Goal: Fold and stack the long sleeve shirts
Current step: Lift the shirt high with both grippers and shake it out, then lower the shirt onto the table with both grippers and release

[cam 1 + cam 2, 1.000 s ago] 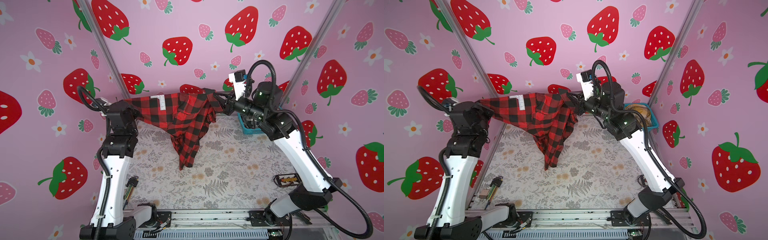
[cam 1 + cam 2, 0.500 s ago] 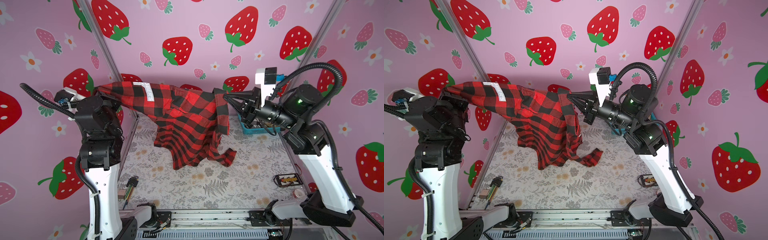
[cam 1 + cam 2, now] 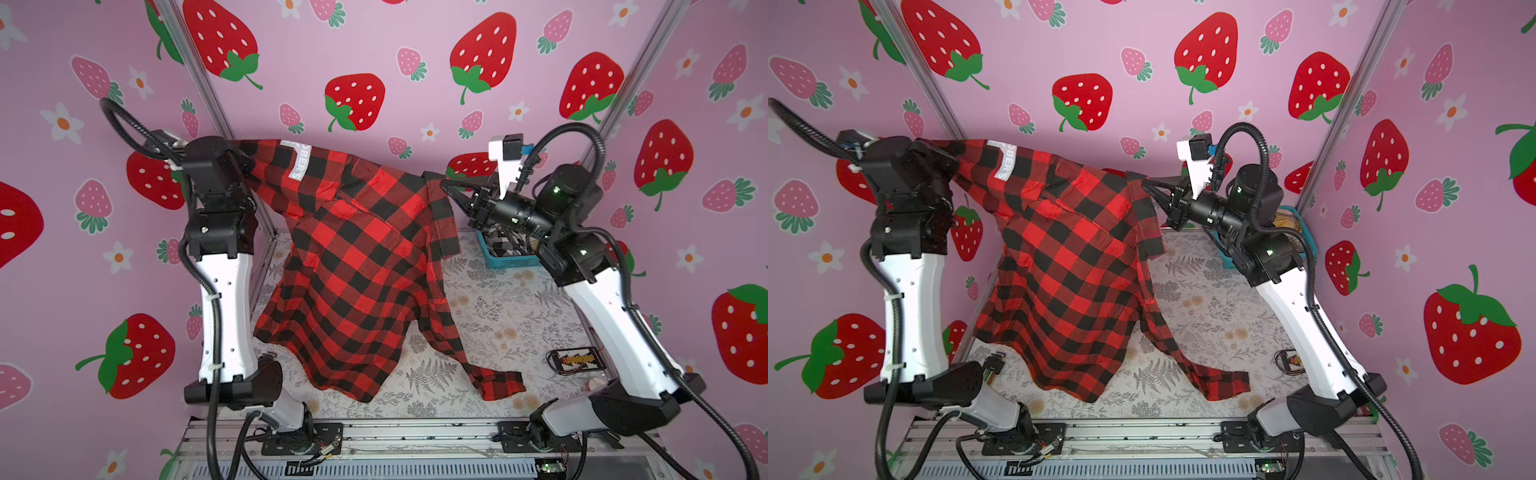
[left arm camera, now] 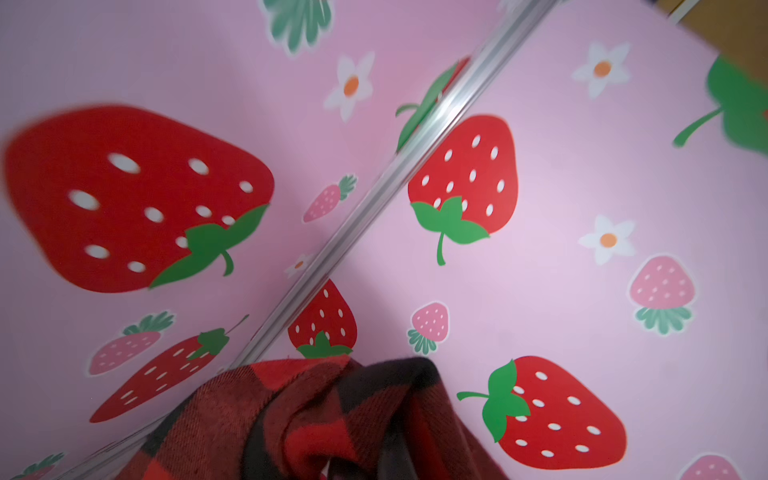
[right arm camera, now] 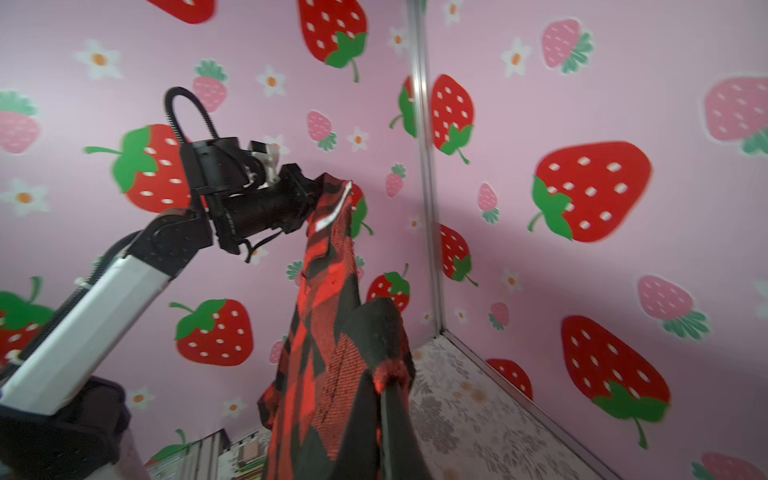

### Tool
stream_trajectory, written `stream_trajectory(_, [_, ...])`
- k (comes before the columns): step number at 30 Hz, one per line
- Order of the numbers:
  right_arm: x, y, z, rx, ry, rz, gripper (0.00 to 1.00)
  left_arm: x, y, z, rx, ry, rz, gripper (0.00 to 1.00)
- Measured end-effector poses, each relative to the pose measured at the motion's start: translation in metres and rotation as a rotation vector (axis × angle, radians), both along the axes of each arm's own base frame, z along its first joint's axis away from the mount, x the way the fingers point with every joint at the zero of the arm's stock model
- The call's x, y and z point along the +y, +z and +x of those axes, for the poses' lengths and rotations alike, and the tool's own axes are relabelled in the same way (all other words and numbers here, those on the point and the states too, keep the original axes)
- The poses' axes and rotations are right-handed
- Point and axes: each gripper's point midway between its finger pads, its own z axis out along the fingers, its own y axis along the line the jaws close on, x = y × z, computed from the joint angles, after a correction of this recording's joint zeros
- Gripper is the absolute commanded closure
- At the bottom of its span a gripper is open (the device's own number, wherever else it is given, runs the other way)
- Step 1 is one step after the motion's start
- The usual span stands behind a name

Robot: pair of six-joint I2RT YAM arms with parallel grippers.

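You're holding the red-and-black plaid shirt [image 3: 353, 266] spread in the air: left pincer [image 5: 321, 189] is clamping one upper edge, right pincer [image 3: 445, 185] clamping the other, sleeve cuff [image 3: 500, 384] trailing on the table [image 3: 498, 311].

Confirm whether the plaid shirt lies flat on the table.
No, the shirt hangs in the air, held up by the left claw and right claw.

White "BERS" on the plaid shirt [image 3: 1067, 270]
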Motion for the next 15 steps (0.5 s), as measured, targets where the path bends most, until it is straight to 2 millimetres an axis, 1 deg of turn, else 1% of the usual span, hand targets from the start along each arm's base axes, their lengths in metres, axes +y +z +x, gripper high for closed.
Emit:
stream_trajectory(1, [-0.003,-0.018,0.025,0.05,-0.034,-0.009,1.0,-0.003,-0.022,0.027,0.04,-0.024,-0.014,1.0])
stream_trajectory(2, [-0.007,-0.046,0.055,0.121,-0.072,-0.022,1.0,-0.008,-0.05,0.056,0.089,-0.055,-0.028,1.0])
stream_trajectory(3, [-0.01,-0.076,0.082,0.194,-0.105,-0.038,1.0,-0.013,-0.065,0.071,0.113,-0.076,-0.038,1.0])
stream_trajectory(4, [-0.016,-0.105,0.106,0.265,-0.14,-0.053,1.0,-0.021,-0.096,0.097,0.163,-0.109,-0.057,1.0])
stream_trajectory(5, [-0.021,-0.134,0.125,0.332,-0.168,-0.069,1.0,-0.033,-0.133,0.125,0.217,-0.148,-0.078,1.0])
stream_trajectory(6, [-0.027,-0.168,0.147,0.412,-0.208,-0.086,1.0,-0.043,-0.158,0.143,0.253,-0.178,-0.094,0.97])
stream_trajectory(7, [-0.035,-0.2,0.165,0.482,-0.247,-0.104,0.94,-0.06,-0.196,0.167,0.306,-0.224,-0.113,0.7])
stream_trajectory(8, [-0.041,-0.226,0.18,0.541,-0.283,-0.12,0.87,-0.074,-0.225,0.183,0.345,-0.257,-0.128,0.46])
stream_trajectory(9, [-0.049,-0.252,0.193,0.599,-0.322,-0.135,0.73,-0.089,-0.251,0.198,0.377,-0.293,-0.144,0.33])
stream_trajectory(10, [-0.057,-0.277,0.204,0.657,-0.36,-0.152,0.54,-0.103,-0.278,0.213,0.407,-0.324,-0.158,0.24])
stream_trajectory(11, [-0.063,-0.295,0.212,0.693,-0.39,-0.168,0.38,-0.115,-0.301,0.224,0.435,-0.348,-0.168,0.16])
stream_trajectory(12, [-0.07,-0.314,0.22,0.737,-0.421,-0.188,0.32,-0.126,-0.321,0.232,0.462,-0.367,-0.176,0.13])
stream_trajectory(13, [-0.075,-0.326,0.225,0.763,-0.447,-0.203,0.3,-0.134,-0.338,0.236,0.492,-0.379,-0.185,0.12])
stream_trajectory(14, [-0.081,-0.337,0.229,0.783,-0.475,-0.224,0.28,-0.139,-0.352,0.236,0.524,-0.381,-0.189,0.12])
stream_trajectory(15, [-0.087,-0.344,0.23,0.801,-0.503,-0.244,0.26,-0.139,-0.363,0.231,0.565,-0.376,-0.195,0.12])
